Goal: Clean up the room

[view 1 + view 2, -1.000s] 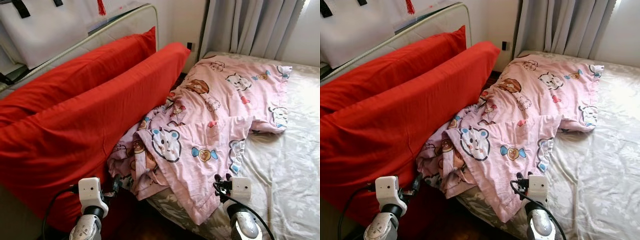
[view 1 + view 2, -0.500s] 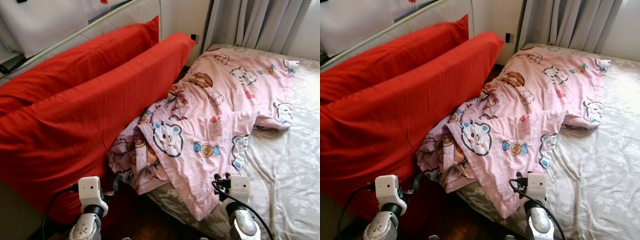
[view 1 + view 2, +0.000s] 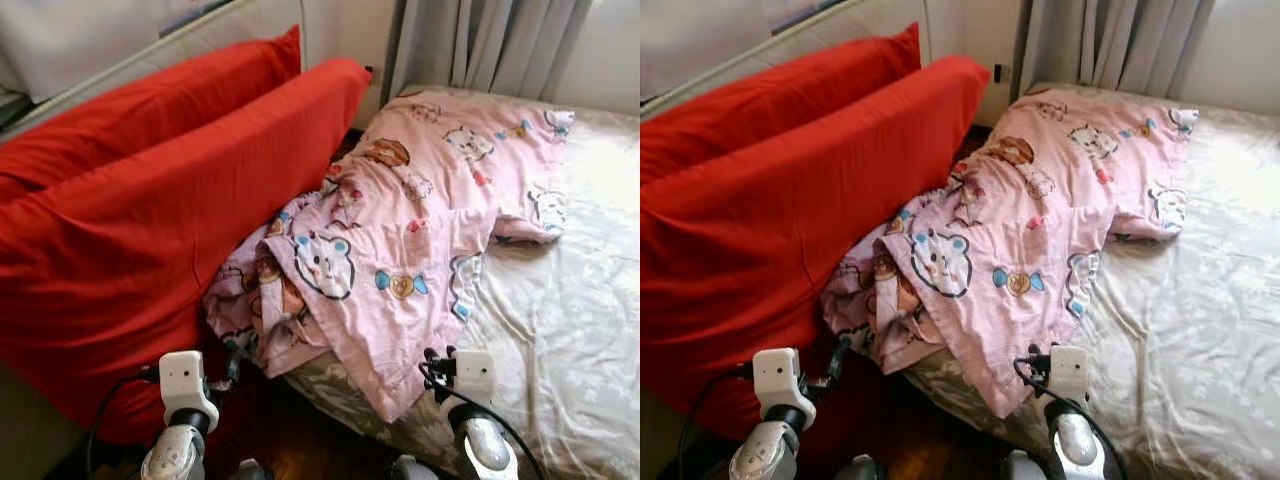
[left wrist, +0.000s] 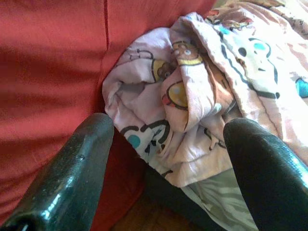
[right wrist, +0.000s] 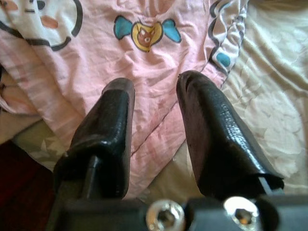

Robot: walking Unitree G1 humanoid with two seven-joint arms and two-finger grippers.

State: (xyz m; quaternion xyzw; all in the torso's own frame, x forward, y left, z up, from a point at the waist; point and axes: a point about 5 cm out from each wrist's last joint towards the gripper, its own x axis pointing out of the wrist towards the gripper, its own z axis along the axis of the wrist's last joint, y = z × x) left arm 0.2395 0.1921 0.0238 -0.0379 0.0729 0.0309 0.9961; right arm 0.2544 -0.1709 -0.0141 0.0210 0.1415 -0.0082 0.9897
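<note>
Left eye view shows a pink blanket printed with cartoon bears, bows and biscuits, lying rumpled across a bed with a pale floral sheet. Its long axis runs from the near edge of the bed, where a bunched corner hangs over toward the dark floor, up to the far side by the grey curtains, where it lies flatter. Two long red pillows stand on edge along the blanket's left side, touching its crumpled folds.

Both arms are low at the near edge of the scene. The left gripper has its fingers spread wide and holds nothing; the left wrist view shows, close up, the twisted wad of the blanket pressed against the red pillow, with a strip of the sheet beneath. The right gripper has its fingers parted by a narrower gap, also holding nothing; the right wrist view shows them hovering over the blanket's hem, where a blue-bowed figure is printed and the pink cloth meets the floral sheet.
</note>
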